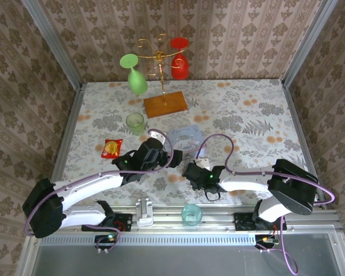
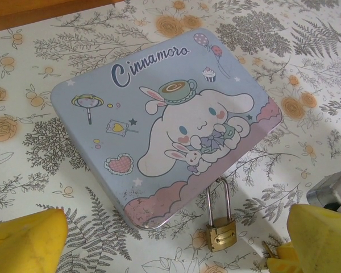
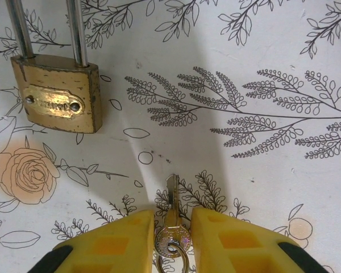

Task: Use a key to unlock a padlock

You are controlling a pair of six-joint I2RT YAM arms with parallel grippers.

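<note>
Now low over the floral counter (image 3: 273, 57), the right end effector (image 3: 171, 244) straddles the key (image 3: 171, 205) near the padlock (image 3: 57, 99), its grip impossible to confirm, while the left end effector (image 2: 176, 250) hangs wide open; a shallow pinch could twist the thin key loose.

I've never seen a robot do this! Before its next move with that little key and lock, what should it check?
1. Key between the right gripper's fingers: ok, its head lies between them.
2. Firm grip on the key: cannot tell, contact is unclear.
3. Padlock lying flat beside the tin: ok.
4. Key lined up with the padlock: not ok, it lies apart, off to one side.
5. Keyhole in sight: cannot tell.
6. Left gripper open over the padlock: ok.
</note>
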